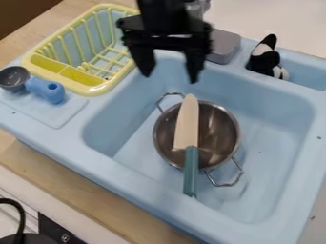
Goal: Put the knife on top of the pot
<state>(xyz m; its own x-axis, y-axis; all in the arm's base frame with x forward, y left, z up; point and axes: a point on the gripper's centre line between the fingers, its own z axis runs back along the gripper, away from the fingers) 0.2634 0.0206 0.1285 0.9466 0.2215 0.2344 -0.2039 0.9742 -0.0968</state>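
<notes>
My black gripper hangs above the back edge of the sink, its two fingers spread apart with nothing between them. Below and nearer the camera, the knife lies across the top of the metal pot. Its pale blade points toward the back, and its teal handle sticks out past the pot's near rim. The pot stands in the blue basin, with one wire handle at its back left and one at its front right. Gripper and knife are apart.
A yellow dish rack stands at the back left, beside a dark round cup and a blue toy piece. Behind the basin are a grey block and a black-and-white object. The sink's raised rim surrounds the basin.
</notes>
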